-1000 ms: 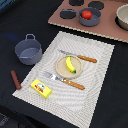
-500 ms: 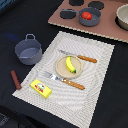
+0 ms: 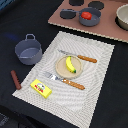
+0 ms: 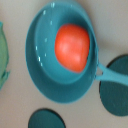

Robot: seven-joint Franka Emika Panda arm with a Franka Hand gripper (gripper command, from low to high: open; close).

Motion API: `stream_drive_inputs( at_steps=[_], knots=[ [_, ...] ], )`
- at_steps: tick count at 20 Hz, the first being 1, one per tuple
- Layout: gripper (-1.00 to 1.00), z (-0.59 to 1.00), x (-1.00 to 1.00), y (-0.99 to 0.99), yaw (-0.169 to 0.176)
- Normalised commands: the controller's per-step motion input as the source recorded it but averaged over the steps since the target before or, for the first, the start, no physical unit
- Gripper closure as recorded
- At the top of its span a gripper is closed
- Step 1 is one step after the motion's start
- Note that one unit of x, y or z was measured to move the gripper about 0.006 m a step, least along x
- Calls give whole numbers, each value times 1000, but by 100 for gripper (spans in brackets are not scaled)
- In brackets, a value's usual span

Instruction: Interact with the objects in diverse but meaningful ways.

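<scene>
Arm itself not visible from where the exterior view looks; only its wrist view tells me where it is, looking straight down on the red tomato (image 4: 72, 47) sitting inside the long-handled pan (image 4: 45, 75). No fingers show in that picture, so I cannot tell whether the gripper is spread or closed, or whether it holds anything. My guess at the step: lining up over the tomato for a pick out of the pan; the next move would call for a straight descent with the jaws wide enough to clear the fruit but inside the pan's wall. The exterior view places the pan (image 3: 95, 19) with the tomato (image 3: 86, 15) on the toy stove board (image 3: 105, 30) at the far edge. It also shows what the wrist view misses: the striped mat (image 3: 95, 75), the banana (image 3: 70, 64) on a plate (image 3: 61, 70) between knife (image 3: 80, 57) and fork (image 3: 65, 81), the yellow block (image 3: 41, 88) on the mat's near corner, the pot (image 3: 28, 50) and the sausage (image 3: 15, 79) on the dark table. Wrist view alone shows the pan's handle (image 4: 114, 76) and dark burner discs (image 4: 46, 121) close up.
</scene>
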Motion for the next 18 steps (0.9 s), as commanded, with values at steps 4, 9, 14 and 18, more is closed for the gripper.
stream_drive_inputs(
  at_steps=[4, 9, 14, 18],
  knots=[
    [-100, 89, 574, -646, -65],
    [-100, 14, 542, -760, -27],
    [-100, -98, 305, -829, 71],
    [-100, -212, 57, -736, 155]
  ],
)
